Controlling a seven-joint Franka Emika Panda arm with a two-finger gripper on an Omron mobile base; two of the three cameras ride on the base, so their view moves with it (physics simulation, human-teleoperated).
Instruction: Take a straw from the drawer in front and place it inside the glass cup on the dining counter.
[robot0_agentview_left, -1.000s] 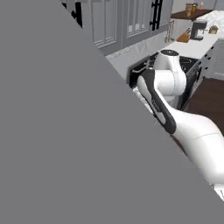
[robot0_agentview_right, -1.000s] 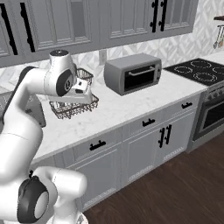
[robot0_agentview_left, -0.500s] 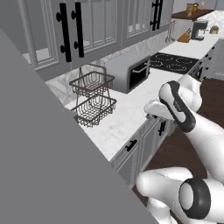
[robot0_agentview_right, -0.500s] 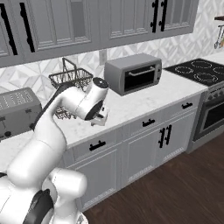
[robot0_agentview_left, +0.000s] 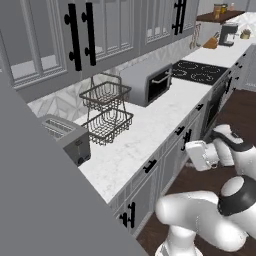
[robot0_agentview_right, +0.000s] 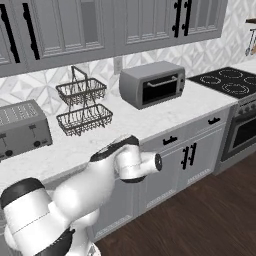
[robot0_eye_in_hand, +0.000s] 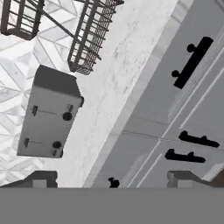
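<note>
While my arm folds low in front of the cabinet run, my gripper stands released: its two dark fingertips sit wide apart at the bottom of the hand view, with nothing between them. It is clear of every surface, touching neither cabinet nor worktop.

Ahead of the hand, the drawer shows as a flat grey front panel with a black bar handle, just under the edge of the marble worktop. The front sits flush with the panels around it, so it is shut and its inside is hidden. Beside it lie two grey cabinet doors, their black handles close together along the seam where the doors meet.

On the worktop, the grey toaster stands against the patterned backsplash, with the two-tier wire basket near it. From the right base view, the toaster oven stands further along the same worktop, beyond the basket, and the black cooktop lies past it at the far end. Grey upper cabinets with vertical black handles hang above the worktop, and the floor below is dark wood.
</note>
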